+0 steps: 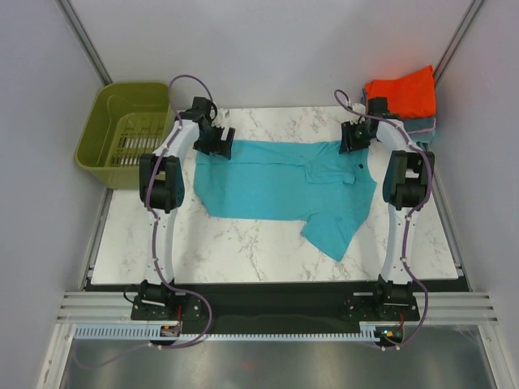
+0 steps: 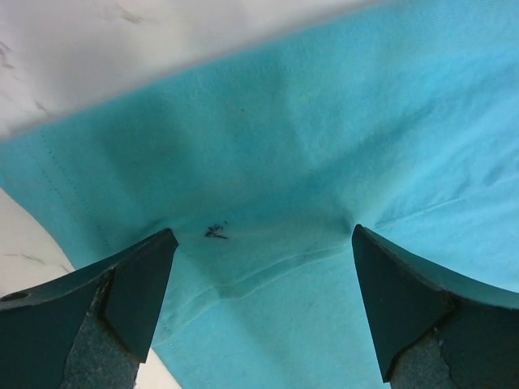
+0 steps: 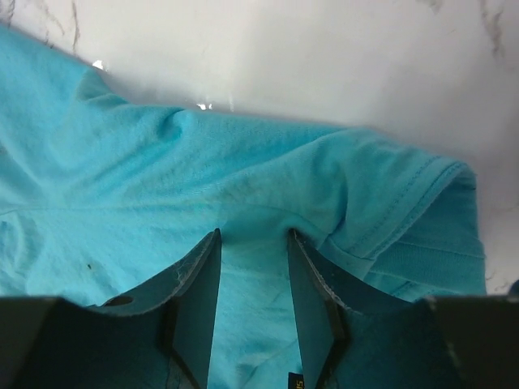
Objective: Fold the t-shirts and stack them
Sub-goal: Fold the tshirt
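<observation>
A teal short-sleeved t-shirt (image 1: 276, 182) lies spread flat across the marble table, one sleeve pointing toward the near right. My left gripper (image 1: 220, 144) is at its far left corner, open wide, both fingertips resting on the cloth (image 2: 324, 121) near a hem seam; nothing is pinched in my left gripper (image 2: 261, 233). Over the far right shoulder, by the sleeve hem, my right gripper (image 1: 354, 138) has its jaws partly apart. In the right wrist view my right gripper (image 3: 255, 233) presses its tips into the puckered teal fabric (image 3: 162, 162). An orange-red folded t-shirt (image 1: 401, 91) lies on a grey-blue one (image 1: 423, 126) at the far right corner.
An olive-green plastic basket (image 1: 101, 121) stands on the table's far left corner. Bare marble table (image 1: 243, 251) shows in front of the shirt and along the far edge. Grey walls close in on both sides.
</observation>
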`<state>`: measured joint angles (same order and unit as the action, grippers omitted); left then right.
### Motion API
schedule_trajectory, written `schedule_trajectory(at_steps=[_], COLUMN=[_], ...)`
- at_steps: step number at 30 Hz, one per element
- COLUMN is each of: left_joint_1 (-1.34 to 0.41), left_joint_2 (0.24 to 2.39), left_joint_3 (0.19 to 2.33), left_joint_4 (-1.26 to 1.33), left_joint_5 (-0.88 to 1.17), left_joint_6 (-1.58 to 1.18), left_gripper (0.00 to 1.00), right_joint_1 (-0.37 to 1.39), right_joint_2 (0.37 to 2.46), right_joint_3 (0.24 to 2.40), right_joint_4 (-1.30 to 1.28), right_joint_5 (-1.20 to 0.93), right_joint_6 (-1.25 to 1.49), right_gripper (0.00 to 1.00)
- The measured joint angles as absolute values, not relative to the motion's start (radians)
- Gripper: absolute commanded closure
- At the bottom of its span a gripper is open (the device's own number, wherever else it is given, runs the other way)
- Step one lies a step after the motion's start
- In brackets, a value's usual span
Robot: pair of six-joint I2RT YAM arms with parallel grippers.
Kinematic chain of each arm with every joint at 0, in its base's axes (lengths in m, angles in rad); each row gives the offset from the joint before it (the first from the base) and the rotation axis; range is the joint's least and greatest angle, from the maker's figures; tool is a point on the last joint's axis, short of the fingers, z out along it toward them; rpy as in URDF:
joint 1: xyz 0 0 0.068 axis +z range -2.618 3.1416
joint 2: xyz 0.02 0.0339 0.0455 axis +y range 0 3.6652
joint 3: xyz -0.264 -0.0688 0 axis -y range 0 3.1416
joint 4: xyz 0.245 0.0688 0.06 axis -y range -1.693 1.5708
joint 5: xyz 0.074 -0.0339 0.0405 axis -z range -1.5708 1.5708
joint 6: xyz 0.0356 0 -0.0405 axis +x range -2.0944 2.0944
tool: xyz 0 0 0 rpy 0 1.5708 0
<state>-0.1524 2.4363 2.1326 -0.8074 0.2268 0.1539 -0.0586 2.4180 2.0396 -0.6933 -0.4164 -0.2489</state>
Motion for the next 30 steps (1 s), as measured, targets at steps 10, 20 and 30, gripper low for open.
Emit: schedule_trajectory(at_steps=[10,20,30], left_joint_1=[-0.154,-0.158,-0.185], left_joint_2=[2.522,2.518,1.938], left_joint_3=[2.255,2.265,1.844], left_joint_4=[-0.751,-0.743,-0.786], left_joint_5=[0.119,0.077,0.119], left_joint_6=[0.157,0.156,0.055], left_gripper=[0.00,0.00,0.05], right_joint_1=[-0.058,-0.052,-0.047], right_joint_2=[2.505,2.517,2.144], right_joint_3=[2.177,2.202,1.977], right_joint_4=[-0.644,-0.636,-0.636], right_joint_5=[-0.370,-0.356,-0.381], right_joint_6=[-0.240,-0.244,-0.251], right_gripper=[0.49,0.46,0.44])
